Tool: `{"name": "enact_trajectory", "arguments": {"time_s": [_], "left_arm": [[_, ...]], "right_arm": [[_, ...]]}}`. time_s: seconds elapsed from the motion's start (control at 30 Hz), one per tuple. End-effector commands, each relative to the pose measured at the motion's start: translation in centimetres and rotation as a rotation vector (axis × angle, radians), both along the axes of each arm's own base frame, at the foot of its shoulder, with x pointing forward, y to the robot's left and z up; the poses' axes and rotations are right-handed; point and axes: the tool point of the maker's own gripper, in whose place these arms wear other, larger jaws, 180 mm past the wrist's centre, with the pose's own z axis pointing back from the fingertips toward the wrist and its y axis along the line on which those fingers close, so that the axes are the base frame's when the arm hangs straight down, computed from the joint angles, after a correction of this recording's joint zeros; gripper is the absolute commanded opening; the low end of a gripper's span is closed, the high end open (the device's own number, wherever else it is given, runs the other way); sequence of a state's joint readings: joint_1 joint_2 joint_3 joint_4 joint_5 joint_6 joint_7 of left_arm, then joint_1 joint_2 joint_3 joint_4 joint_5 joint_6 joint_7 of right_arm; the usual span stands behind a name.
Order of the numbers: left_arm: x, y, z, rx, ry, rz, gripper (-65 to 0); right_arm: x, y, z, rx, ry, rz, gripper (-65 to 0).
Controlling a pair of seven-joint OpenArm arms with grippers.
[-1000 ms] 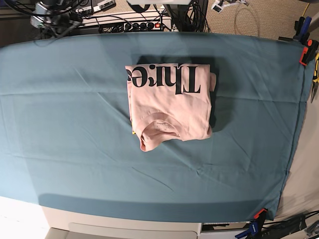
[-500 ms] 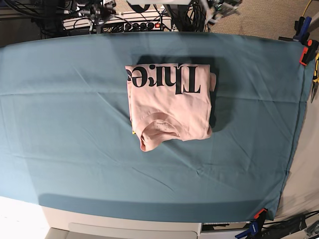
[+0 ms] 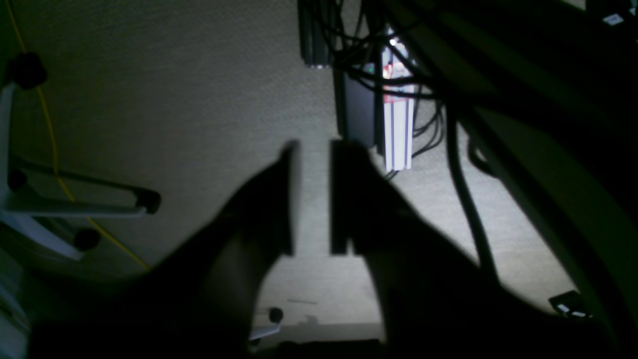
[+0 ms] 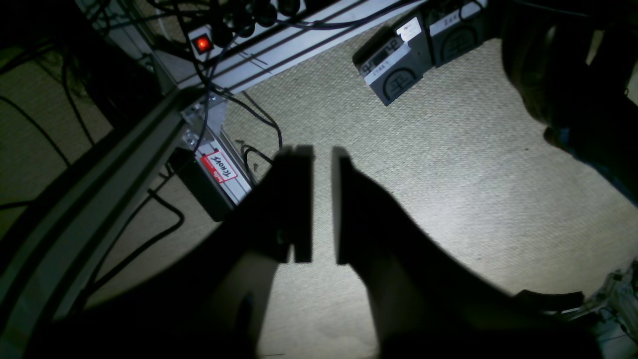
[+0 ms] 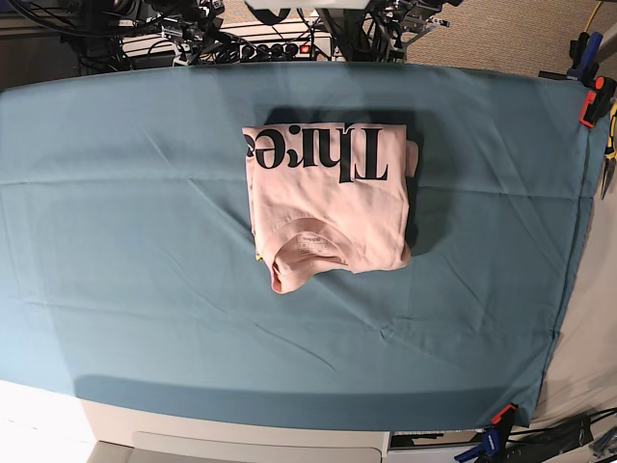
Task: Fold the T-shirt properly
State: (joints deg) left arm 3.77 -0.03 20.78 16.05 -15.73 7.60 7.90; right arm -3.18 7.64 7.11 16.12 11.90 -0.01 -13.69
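On the teal-clothed surface [image 5: 116, 241] we see the T-shirt [image 5: 328, 203] folded into a compact rectangle, while our left end effector [image 3: 311, 199] and right end effector [image 4: 321, 204] hang empty over carpet, jaws narrowly parted, so folding looks finished.

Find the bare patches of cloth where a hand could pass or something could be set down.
Wide bare teal table cloth lies on both sides of the folded pale pink cotton T-shirt and along the near edge. Crowded: the cable tangle behind the far edge.
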Motion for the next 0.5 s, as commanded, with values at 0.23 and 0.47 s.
{"name": "enact_trajectory", "arguments": {"time_s": [0.23,0.47], "left_arm": [[0.09,-2.40,0.27,-0.035,-0.003,0.014,-58.6],[0.09,-2.43,0.27,-0.035,-0.003,0.014,-58.6]], "right_arm": [[0.22,-0.81,0.17,-0.017,-0.006,0.002,-65.0],[0.15,-1.06,0.21,-0.033,0.009,0.073,-65.0]]}}
